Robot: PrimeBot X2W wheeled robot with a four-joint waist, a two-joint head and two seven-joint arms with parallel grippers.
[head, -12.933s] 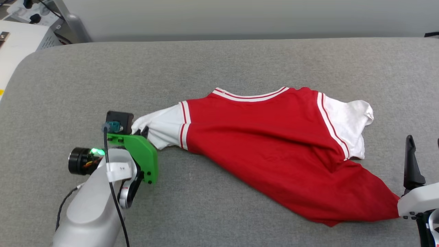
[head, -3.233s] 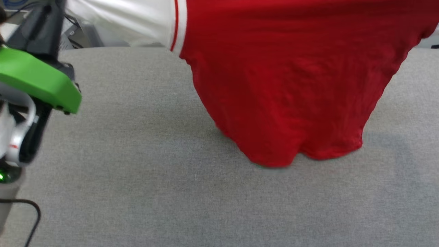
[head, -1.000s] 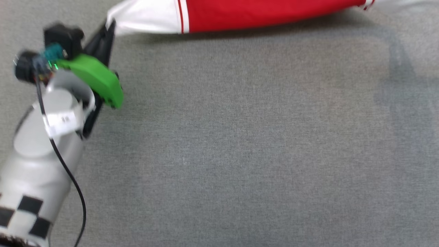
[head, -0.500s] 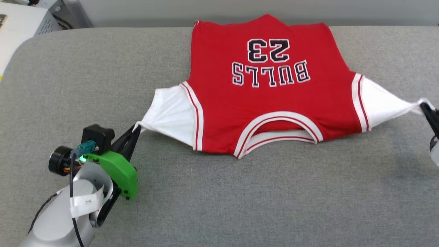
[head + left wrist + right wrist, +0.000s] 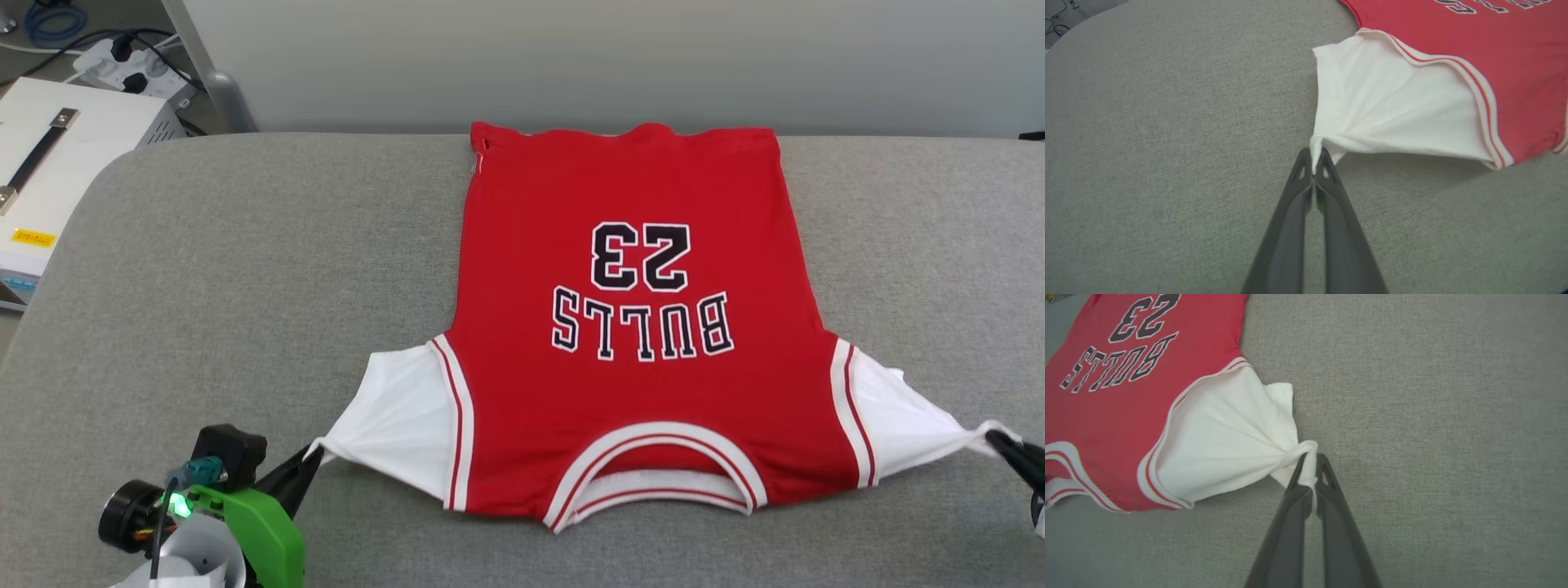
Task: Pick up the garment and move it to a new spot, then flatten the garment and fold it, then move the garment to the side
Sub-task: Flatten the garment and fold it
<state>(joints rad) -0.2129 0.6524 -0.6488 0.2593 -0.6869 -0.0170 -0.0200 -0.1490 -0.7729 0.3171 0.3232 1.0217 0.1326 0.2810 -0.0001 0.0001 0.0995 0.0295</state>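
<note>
1. Nearest, lower left: noted left gripper [image 5: 1314,154] pinched fully closed on the bunched tip of the left white sleeve [image 5: 1392,114]; drawn taut into a fan from the fingertips.
2. Nearest, lower right: noted right gripper [image 5: 1310,463] likewise clamped tight on the right white sleeve [image 5: 1229,433]; same taut fan.
3. Between them: found the garment [image 5: 629,392] lying on the grey padded surface [image 5: 245,269]; collar toward the robot, lettering and number face up, hem at the far edge; body smooth.
4. Judged: move to new spot done; flattening in hand, nearly complete.
5. Next, as judged: release both sleeves, lay them flat, re-grip for the fold; avoid dragging the body askew on letting go.
6. Farthest: logged white box [image 5: 49,188] beyond the left corner; not involved.
</note>
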